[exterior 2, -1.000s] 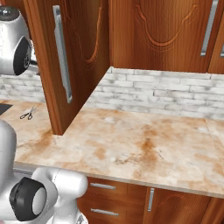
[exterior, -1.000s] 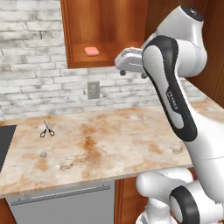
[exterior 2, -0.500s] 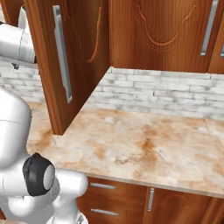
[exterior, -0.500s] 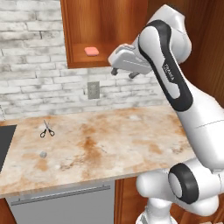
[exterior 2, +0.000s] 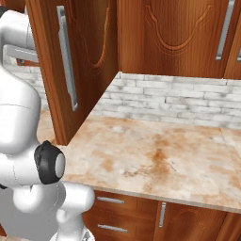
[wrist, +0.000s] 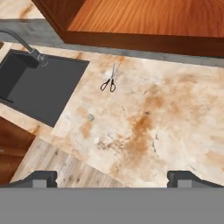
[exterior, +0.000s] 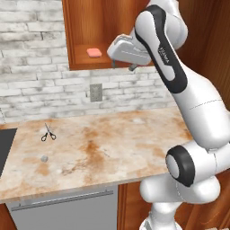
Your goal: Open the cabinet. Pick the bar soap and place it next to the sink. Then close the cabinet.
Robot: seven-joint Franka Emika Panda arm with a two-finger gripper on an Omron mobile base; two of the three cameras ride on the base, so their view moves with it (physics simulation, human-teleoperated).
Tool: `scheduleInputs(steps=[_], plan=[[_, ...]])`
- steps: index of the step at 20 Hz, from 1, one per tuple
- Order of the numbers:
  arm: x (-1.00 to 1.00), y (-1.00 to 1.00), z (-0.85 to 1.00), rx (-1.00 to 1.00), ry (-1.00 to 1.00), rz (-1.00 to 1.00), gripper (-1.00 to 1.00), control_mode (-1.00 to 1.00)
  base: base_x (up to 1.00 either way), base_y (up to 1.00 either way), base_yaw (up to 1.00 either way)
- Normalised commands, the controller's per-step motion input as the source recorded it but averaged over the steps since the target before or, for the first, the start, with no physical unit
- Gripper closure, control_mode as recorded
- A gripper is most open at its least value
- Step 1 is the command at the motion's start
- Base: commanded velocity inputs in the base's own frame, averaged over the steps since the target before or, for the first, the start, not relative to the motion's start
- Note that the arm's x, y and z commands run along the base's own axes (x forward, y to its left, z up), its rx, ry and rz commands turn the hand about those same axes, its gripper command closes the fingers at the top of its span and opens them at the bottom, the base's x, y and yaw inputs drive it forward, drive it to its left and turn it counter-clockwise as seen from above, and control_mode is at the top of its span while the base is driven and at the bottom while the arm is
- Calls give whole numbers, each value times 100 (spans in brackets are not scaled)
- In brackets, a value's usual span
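A white robot arm reaches up toward a reddish-brown wall cabinet whose door stands swung open, its long silver bar handle upright. Inside, on the cabinet's shelf, a small salmon-pink bar soap lies flat at the left side. The pincer hangs at shelf height just right of the soap, not touching it. In the hand view its two dark fingertips sit far apart at the bottom corners, spread wide with nothing between them. Below lies a marbled beige worktop. On its left part rest small black-handled scissors and, nearer, a tiny grey lump. The dark sink sits at the worktop's far left end, with a curved faucet over it.
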Motion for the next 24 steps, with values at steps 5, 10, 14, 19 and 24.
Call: scheduleInputs(steps=[5,10,14,19,24], plan=[[7,0,6,0,-15,0,-100,-100,0,0,0],[57,0,5,-2,-2,0,-100,-100,0,0,0],[37,6,36,-6,2,0,-100,-100,0,0,0],[25,29,11,-11,2,-1,-100,-100,0,0,0],[46,30,0,-12,0,-2,-100,-100,0,0,0]])
